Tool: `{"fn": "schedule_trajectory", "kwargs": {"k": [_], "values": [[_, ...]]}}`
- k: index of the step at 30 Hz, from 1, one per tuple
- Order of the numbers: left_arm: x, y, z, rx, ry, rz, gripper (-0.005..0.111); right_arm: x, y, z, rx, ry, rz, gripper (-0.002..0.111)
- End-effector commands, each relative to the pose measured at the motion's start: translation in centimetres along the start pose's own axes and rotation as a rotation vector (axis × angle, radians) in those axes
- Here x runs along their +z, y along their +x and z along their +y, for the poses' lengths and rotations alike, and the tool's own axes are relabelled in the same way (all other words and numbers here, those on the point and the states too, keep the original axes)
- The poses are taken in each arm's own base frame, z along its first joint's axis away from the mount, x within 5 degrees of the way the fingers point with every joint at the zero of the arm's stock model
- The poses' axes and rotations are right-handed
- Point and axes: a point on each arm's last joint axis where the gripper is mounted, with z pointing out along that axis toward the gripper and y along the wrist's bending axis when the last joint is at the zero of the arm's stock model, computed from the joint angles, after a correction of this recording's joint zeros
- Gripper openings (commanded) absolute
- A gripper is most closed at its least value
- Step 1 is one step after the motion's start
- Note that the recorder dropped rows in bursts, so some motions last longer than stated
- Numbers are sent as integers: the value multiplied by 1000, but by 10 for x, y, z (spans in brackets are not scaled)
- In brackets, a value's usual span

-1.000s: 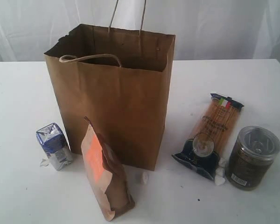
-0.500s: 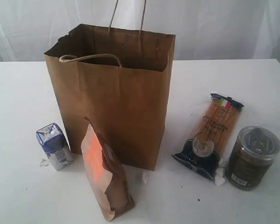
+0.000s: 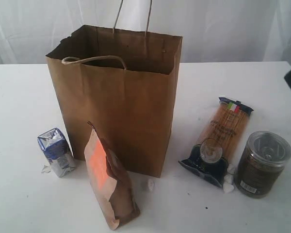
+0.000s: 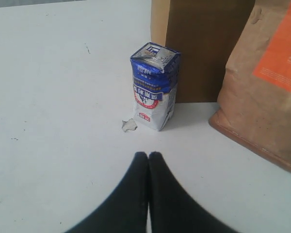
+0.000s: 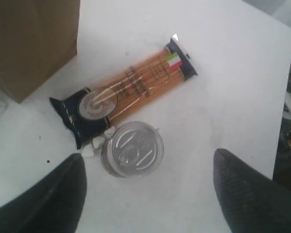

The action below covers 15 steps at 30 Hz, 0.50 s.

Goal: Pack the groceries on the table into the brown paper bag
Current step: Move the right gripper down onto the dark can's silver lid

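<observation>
**Both hands free, 4 groceries out beside the bag**

The brown paper bag [image 3: 121,107] stands upright and open-mouthed about the middle of the worktop [image 3: 19,97], 1 cord handle flopped over its rim and the other raised.

The small blue-white carton [image 4: 154,87] stands upright on the side toward the left edge, just beside the bag's lower corner, with a torn scrap [image 4: 129,125] at its foot. The brown orange-labelled pouch [image 3: 109,179] stands tilted in front of the bag, toward the front edge.

Toward the right edge the spaghetti packet [image 3: 223,141] lies flat, apart from the bag; the dark clear-lidded jar [image 3: 262,162] stands upright just beside the packet's dark end, with small white bits [image 3: 228,182] between them.

The left hand [image 4: 148,156] is pressed together and grips nothing; it sits low over bare worktop, pointing at the carton and apart from it. The right hand [image 5: 150,156] is spread wide and empty, above the jar, whose lid shows between its 2 fingers.
</observation>
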Motion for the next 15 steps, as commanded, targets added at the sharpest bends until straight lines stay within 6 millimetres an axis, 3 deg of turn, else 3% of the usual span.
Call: {"fn": "schedule_trajectory", "kwargs": {"k": [1,10,15], "values": [[0,2,0,-6,0,4,1,19,18,6,6,4,81,68],[0,2,0,-6,0,4,1,54,39,20,19,-4,121,68],[0,2,0,-6,0,4,1,70,45,25,173,-1,79,68]]}}
